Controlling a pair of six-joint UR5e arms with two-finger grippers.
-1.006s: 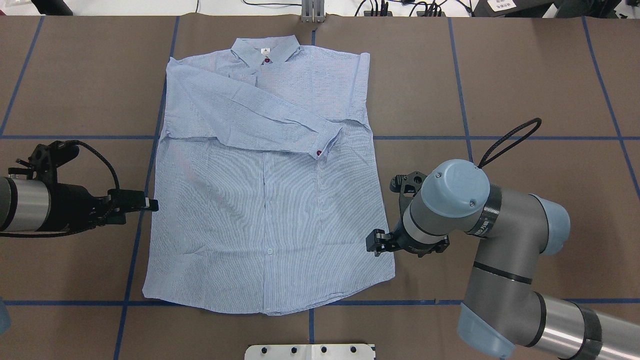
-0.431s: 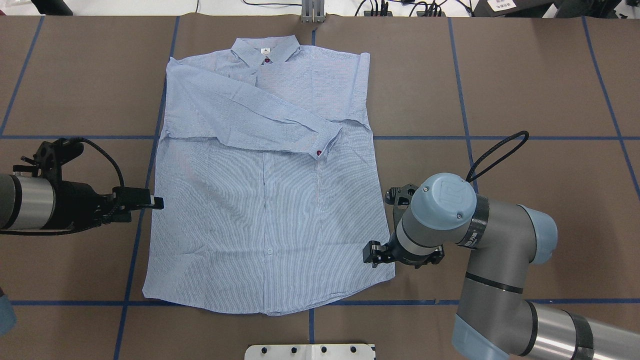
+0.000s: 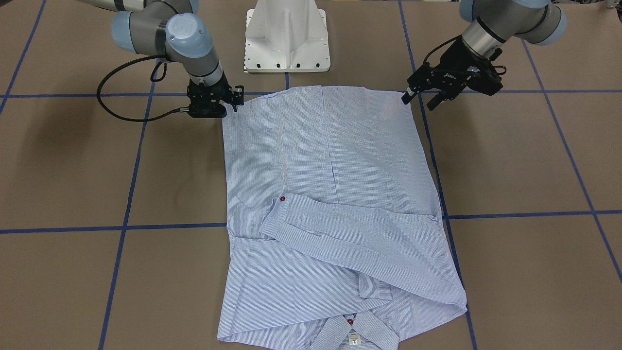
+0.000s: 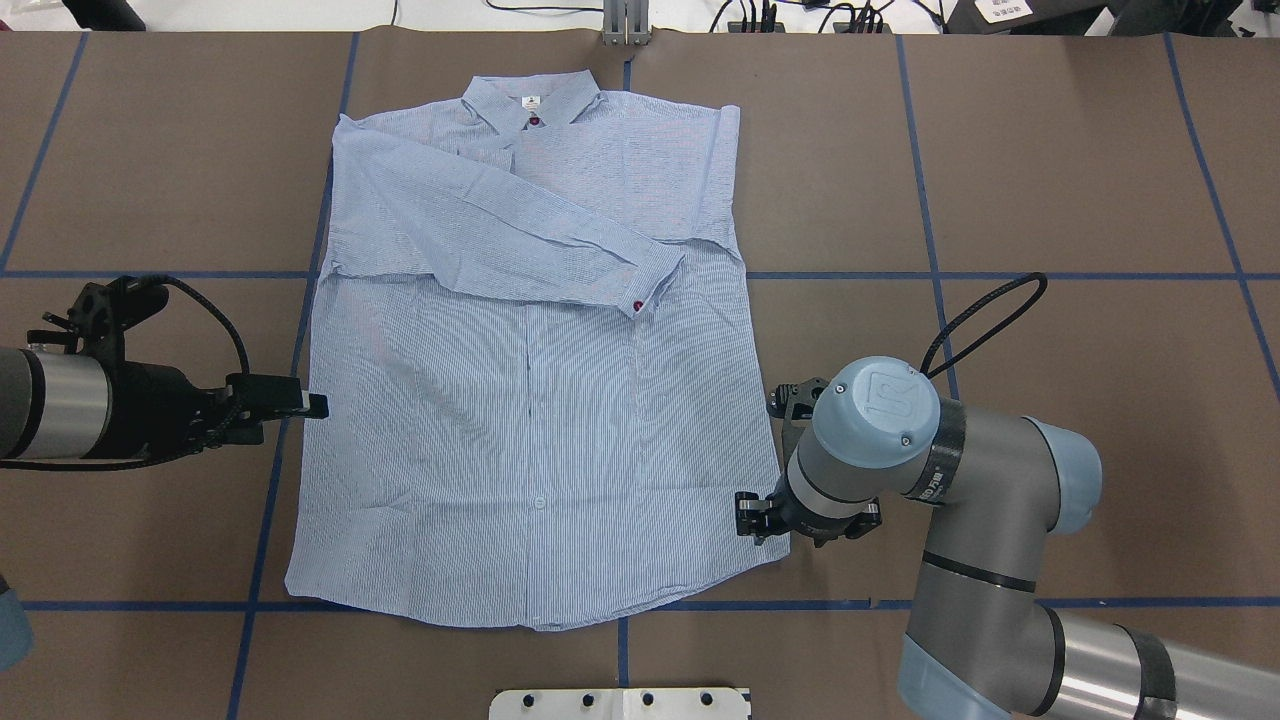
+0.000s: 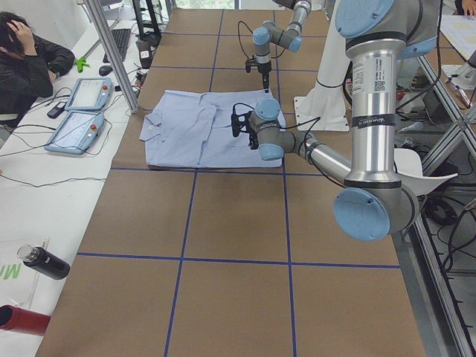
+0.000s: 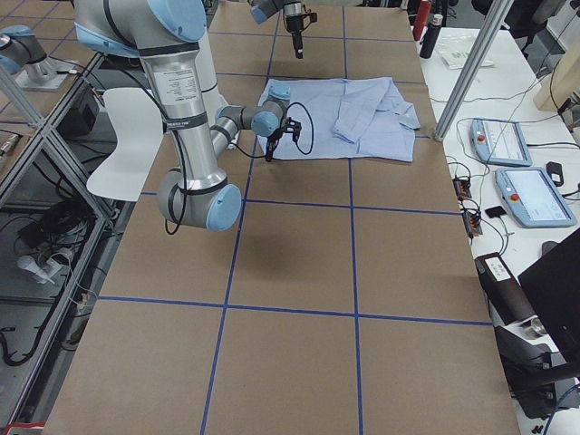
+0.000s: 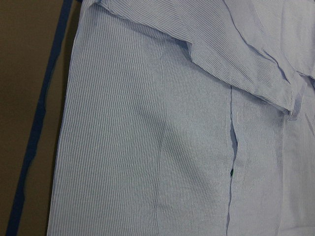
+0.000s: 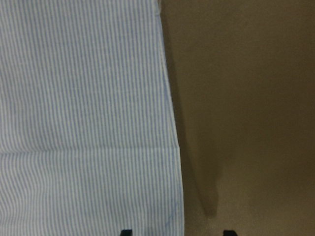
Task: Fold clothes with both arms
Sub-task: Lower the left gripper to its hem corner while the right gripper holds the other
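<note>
Brown worktop (image 4: 1050, 150) is shown with the striped shirt (image 4: 530, 420) laid flat at its middle, collar toward the far edge; left tool (image 3: 419, 101) and right tool (image 4: 750, 517) are held wide at the shirt's sides

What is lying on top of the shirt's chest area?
One sleeve lies folded diagonally across the shirt, its cuff showing a red button. It hides the upper placket and chest beneath; any pocket there cannot be seen.
</note>
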